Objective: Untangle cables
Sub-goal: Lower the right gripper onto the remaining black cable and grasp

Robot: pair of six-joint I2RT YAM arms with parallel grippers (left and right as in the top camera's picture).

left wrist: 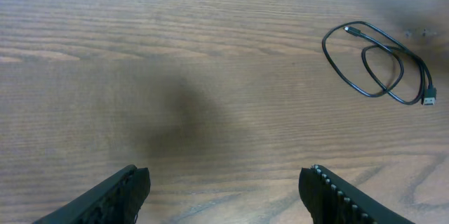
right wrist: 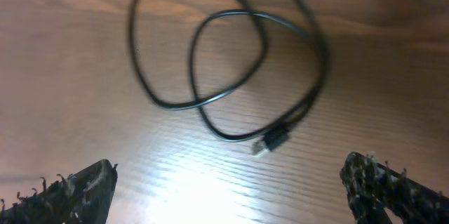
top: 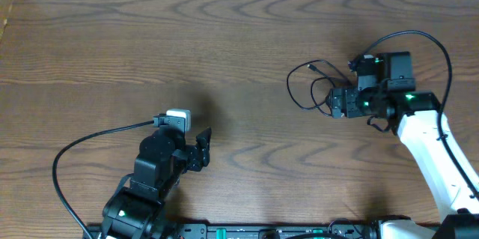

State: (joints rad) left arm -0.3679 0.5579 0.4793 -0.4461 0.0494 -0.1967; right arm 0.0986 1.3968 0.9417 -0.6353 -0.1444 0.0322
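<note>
The wooden table [top: 112,44] takes up nearly everything I can see, with the left arm [top: 157,164] parked low near the front edge and the right arm [top: 426,141] reaching in from the far right. The left claw [left wrist: 224,175] hangs wide apart over bare wood, gripping nothing and well away from the work. The right claw [right wrist: 230,168] is also spread wide and empty, hovering just beside the cord.

The black cord [right wrist: 199,103] lies flat on the table's right side in a few loose, overlapping loops. I can't make out a white one from here.

It looks light, thin and floppy, so I'd expect it to slide and trail rather than hold any shape. A pull on one strand would likely drag the whole bundle along. Lying so flat, it may slip out from under the fingers.

The best hold, to my eye, is near the end plug [right wrist: 270,142], which lies closest to the right claw. It is stiffer and thicker than the cord, and it sits clear of the crossings.
</note>
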